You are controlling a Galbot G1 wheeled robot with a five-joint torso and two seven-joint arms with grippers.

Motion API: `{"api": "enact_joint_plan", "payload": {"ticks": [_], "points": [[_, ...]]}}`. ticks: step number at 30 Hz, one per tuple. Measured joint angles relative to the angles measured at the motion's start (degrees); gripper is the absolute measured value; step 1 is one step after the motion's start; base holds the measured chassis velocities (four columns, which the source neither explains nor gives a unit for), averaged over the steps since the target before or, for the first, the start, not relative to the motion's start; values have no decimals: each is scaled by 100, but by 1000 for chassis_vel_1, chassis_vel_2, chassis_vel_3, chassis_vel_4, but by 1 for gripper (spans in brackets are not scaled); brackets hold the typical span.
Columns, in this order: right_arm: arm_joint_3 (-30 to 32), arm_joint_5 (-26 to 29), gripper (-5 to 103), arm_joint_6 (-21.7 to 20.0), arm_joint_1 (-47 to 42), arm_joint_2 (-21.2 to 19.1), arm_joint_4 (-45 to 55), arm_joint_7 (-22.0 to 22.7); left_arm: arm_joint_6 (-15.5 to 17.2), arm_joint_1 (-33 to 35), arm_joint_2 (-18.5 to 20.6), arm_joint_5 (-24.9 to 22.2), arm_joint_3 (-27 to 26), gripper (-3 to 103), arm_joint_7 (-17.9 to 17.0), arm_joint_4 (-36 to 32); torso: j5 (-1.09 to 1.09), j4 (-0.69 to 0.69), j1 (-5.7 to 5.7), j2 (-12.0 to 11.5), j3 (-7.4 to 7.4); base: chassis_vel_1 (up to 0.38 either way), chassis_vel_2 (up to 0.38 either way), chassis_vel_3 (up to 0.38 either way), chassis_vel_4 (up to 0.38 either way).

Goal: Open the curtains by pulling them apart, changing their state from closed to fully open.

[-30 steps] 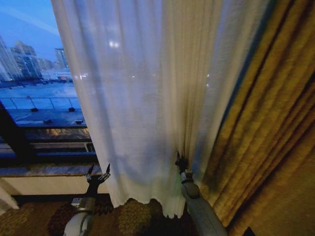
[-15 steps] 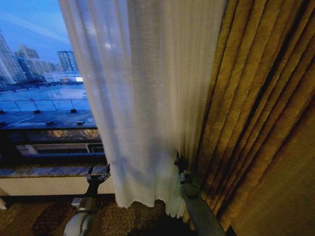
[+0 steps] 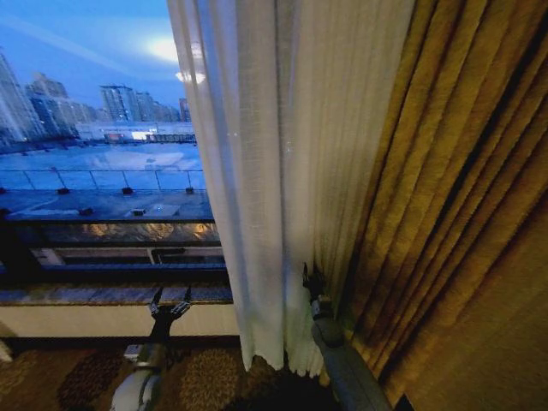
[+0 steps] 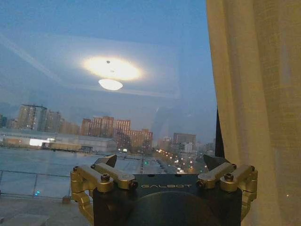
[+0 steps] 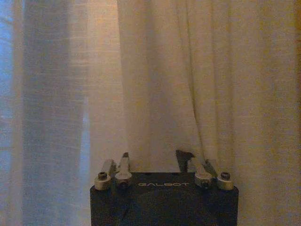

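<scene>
The sheer white curtain is hanging bunched in the middle of the head view, running from the top edge down to a wavy hem just above the patterned carpet. Its right edge is lying against the thick gold drape, which is covering the right side. To the curtain's left the window is showing bare glass, with city buildings and a flat roof outside and a ceiling light reflecting in the pane.

The right pincer is sitting low at the curtain's right edge, pressing into the folds where the sheer fabric is meeting the drape. In the right wrist view the right pincer is standing with its fingers apart and pleats of the curtain hanging right in front of them; a fold seems to be sitting between the fingertips, though the dim view makes contact hard to confirm.

The left pincer is hovering low in front of the window sill, well apart from the curtain, fingers spread. In the left wrist view the left pincer is facing the glass, gripping nothing, with the curtain hanging off to one side.
</scene>
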Motion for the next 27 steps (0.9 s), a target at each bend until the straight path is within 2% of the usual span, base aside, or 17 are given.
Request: {"api": "enact_joint_plan", "payload": {"ticks": [2,3,5,7,9,10,11,13,14,16,27], "points": [[20,71,58,-4,-172,-39,223,32,0,0,0,0,0,100,0,0,-3,1,0,0,0,0,0,0,0],[20,71,58,-4,-172,-39,223,32,0,0,0,0,0,100,0,0,-3,1,0,0,0,0,0,0,0],[74,50,69,50,-393,-105,500,-33,0,0,0,0,-1,100,-1,0,-2,1,0,0,0,0,0,0,0],[85,42,69,67,-471,-134,609,-71,0,0,0,0,0,100,-1,0,-2,1,0,0,0,0,0,0,0],[139,50,80,101,-697,-203,948,-120,0,0,0,0,0,100,-1,0,-2,0,0,0,0,0,0,0,0],[143,53,80,102,-722,-206,980,-115,0,0,0,0,0,100,-1,0,-1,0,0,1,0,0,0,0,0],[163,59,91,103,-803,-212,1075,-95,0,0,0,0,0,100,0,0,-1,0,0,0,-1,0,0,0,0],[188,56,91,105,-879,-212,1145,-80,0,0,0,0,0,100,0,0,-1,0,0,0,0,0,0,0,0],[194,51,96,106,-909,-210,1168,-78,0,0,0,0,0,100,0,0,-1,0,0,0,0,0,0,0,0],[202,17,100,115,-998,-168,1236,-72,0,0,0,0,0,100,0,0,-2,0,0,0,0,0,0,0,0],[177,-126,100,189,-973,-3,1202,-58,0,0,0,0,0,100,0,0,-2,1,0,0,0,5,1,-3,-2]]}}
